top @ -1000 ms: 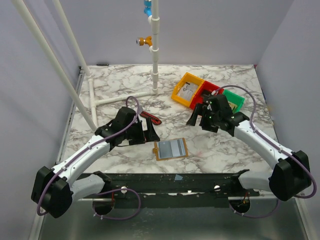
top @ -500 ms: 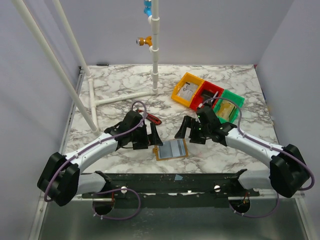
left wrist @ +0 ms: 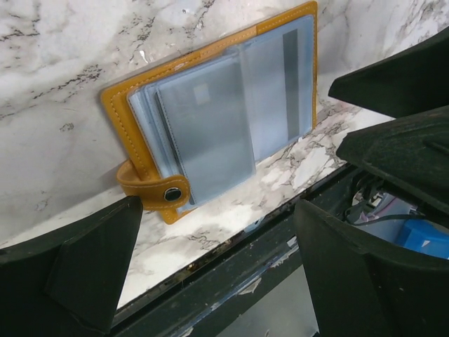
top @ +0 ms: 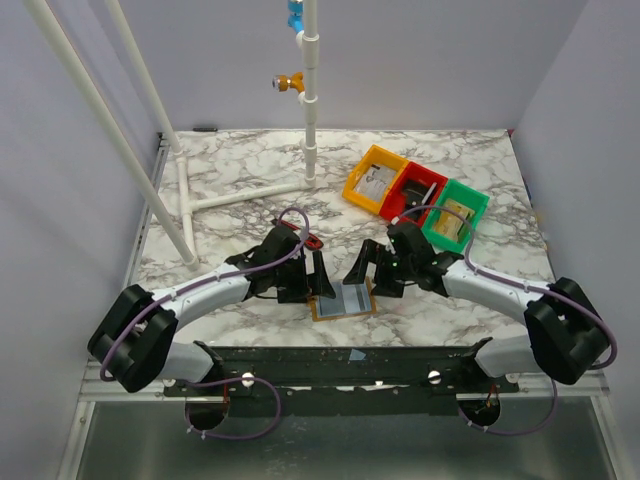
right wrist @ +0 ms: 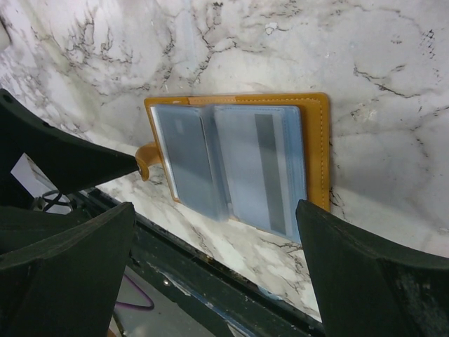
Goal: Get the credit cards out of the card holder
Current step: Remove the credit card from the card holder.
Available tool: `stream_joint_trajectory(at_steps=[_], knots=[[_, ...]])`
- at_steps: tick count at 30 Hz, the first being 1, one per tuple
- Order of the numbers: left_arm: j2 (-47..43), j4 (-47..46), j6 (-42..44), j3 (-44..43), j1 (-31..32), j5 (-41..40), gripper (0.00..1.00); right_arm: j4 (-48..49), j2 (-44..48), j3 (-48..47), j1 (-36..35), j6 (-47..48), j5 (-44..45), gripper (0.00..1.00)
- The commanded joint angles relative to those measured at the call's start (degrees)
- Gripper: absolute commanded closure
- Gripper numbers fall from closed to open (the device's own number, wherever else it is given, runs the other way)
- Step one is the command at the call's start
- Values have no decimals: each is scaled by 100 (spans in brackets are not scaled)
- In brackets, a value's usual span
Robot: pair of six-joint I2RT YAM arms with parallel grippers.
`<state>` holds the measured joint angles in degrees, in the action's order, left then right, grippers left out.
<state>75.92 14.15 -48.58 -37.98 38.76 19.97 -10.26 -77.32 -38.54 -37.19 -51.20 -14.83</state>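
The card holder (top: 345, 300) lies open and flat near the table's front edge, mustard-brown with a snap strap (left wrist: 151, 191). Its clear sleeves hold grey credit cards (left wrist: 207, 137), one with a dark stripe (left wrist: 289, 84). My left gripper (top: 318, 278) hovers just over its left side, open with nothing between the fingers. In the left wrist view that gripper (left wrist: 217, 210) frames the holder's near edge. My right gripper (top: 364, 274) hangs over its upper right corner, open and empty. The right wrist view shows the holder (right wrist: 319, 147), the cards (right wrist: 189, 165) and that gripper (right wrist: 216, 207).
Orange (top: 372, 180), red (top: 418, 188) and green (top: 455, 218) bins stand at the back right. A red-and-black utility knife (top: 312, 241) lies behind the left gripper. White pipe framing (top: 310, 100) rises at the back and left. A black rail (top: 340, 360) runs along the front edge.
Both arms have swung inward and down from the table's middle, closing in on the card holder from either side. The holder has not moved.
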Motion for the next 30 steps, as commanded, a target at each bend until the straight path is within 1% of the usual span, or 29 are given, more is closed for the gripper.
stream_joint_trajectory(at_steps=[1, 9, 15, 19, 25, 28, 30], knots=[[122, -237, -47, -34, 44, 42, 9, 355, -169, 147, -54, -146, -285, 0], [183, -324, -80, 35, 44, 61, 14, 472, -278, 242, -77, -181, -313, 0], [247, -420, -108, 93, 61, 86, 26, 577, -362, 312, -86, -233, -350, 0], [332, -496, -119, 124, 77, 128, 43, 603, -388, 329, -87, -244, -352, 0], [520, -562, -144, 119, 110, 125, 72, 725, -458, 385, -90, -297, -419, 0], [639, -532, -160, 128, 119, 57, 86, 784, -511, 407, -104, -319, -438, 0], [724, -457, -158, 107, 127, -49, 94, 784, -512, 418, -99, -314, -409, 0]])
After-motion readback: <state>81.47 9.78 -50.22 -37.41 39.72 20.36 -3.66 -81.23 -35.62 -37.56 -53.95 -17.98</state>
